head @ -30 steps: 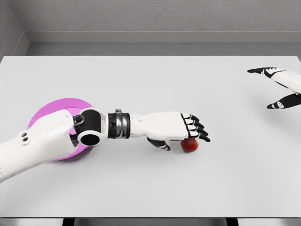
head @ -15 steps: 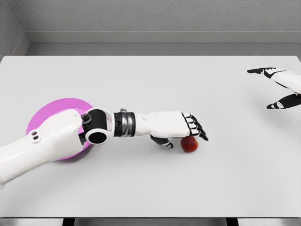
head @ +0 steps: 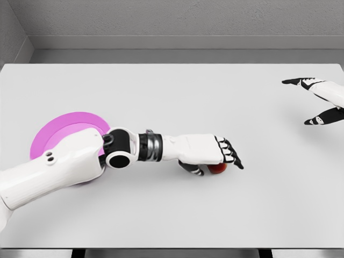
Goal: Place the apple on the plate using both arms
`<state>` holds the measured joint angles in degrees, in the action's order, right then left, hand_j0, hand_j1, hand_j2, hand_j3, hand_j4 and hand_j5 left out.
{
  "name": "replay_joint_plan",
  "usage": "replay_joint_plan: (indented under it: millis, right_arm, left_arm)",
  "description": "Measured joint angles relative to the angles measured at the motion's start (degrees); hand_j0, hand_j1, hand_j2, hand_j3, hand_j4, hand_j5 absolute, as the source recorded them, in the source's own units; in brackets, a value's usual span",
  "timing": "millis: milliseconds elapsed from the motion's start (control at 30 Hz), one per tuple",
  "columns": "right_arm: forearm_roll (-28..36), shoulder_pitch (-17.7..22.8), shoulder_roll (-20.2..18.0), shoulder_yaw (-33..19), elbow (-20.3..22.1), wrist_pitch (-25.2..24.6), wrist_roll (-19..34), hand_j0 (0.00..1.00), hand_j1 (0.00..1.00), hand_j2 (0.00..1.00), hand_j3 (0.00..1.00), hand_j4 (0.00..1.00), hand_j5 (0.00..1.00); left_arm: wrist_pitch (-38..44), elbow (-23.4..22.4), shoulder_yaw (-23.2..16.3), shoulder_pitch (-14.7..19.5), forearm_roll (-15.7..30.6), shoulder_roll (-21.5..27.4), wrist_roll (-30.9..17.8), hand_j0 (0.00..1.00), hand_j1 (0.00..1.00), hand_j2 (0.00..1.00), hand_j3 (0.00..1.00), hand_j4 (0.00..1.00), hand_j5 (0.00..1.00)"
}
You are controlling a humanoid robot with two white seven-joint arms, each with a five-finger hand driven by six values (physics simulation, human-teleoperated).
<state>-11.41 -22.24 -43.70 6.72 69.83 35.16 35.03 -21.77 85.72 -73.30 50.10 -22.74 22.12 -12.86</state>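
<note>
Head view, L to R. Pink plate (head: 59,126) lies far behind the left hand (head: 207,156), back along its forearm near the elbow, partly hidden by the arm; its far rim is visible. The left hand is stretched palm-down over the apple (head: 217,168), w/ the dark fingers (head: 232,156) reaching past the fruit on its outer side and the thumb (head: 194,169) tucked low on the inner side; only a red sliver of the apple shows beneath the palm. Fingers appear extended and draped, not wrapped, so whether the hand is clamped on the fruit or merely resting above it cannot be told from this angle. The apple sits on the white table (head: 172,215), directly under the palm and well apart from the plate. Far to the outer side, at the frame edge, the right hand (head: 322,102) hovers w/ fingers spread apart, holding nothing. Risks, as judged: (1) a round apple pressed from above w/o finger closure may squirt out sideways and roll toward the table's edge; (2) a shallow thumb-and-palm pinch may slip on lift; (3) carrying back to the plate takes a long sweep, so a loose grip could drop the fruit short; (4) the forearm lies over the plate's rim and could nudge it.
</note>
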Motion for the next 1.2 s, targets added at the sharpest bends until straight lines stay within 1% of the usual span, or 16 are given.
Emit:
replay_joint_plan:
  millis: [133,333,500,667,1033,1200]
  right_arm:
    - [0.0,0.0,0.0,0.0,0.0,0.0,0.0,1.0,1.0,1.0,1.0,1.0,1.0]
    - [0.0,0.0,0.1,0.2,0.0,0.0,0.0,1.0,1.0,1.0,1.0,1.0,1.0]
    - [-0.6,-0.1,0.2,0.2,0.0,0.0,0.0,1.0,1.0,1.0,1.0,1.0,1.0]
    - [-0.8,-0.1,0.2,0.2,0.0,0.0,0.0,1.0,1.0,1.0,1.0,1.0,1.0]
    - [-0.9,0.0,0.2,0.2,0.0,0.0,0.0,1.0,1.0,1.0,1.0,1.0,1.0]
    - [-0.9,-0.1,0.2,0.2,0.0,0.0,0.0,1.0,1.0,1.0,1.0,1.0,1.0]
  left_arm:
    - [0.1,-0.1,-0.2,0.0,-0.1,-0.1,0.0,0.85,0.85,0.85,0.85,0.85,0.85]
    - [0.1,-0.2,-0.2,0.1,-0.4,-0.1,0.0,0.84,0.84,0.84,0.84,0.84,0.84]
    - [0.2,-0.3,-0.3,0.1,-1.0,-0.1,0.0,0.8,0.8,0.8,0.8,0.8,0.8]
    - [0.1,-1.2,-0.3,0.2,-1.5,-0.2,0.0,0.79,0.79,0.79,0.79,0.79,0.79]
    - [0.1,-1.6,-1.0,0.2,-2.6,-1.0,0.0,0.79,0.79,0.79,0.79,0.79,0.79]
    - [0.1,-3.1,-1.0,0.4,-2.8,-1.6,0.0,0.79,0.79,0.79,0.79,0.79,0.79]
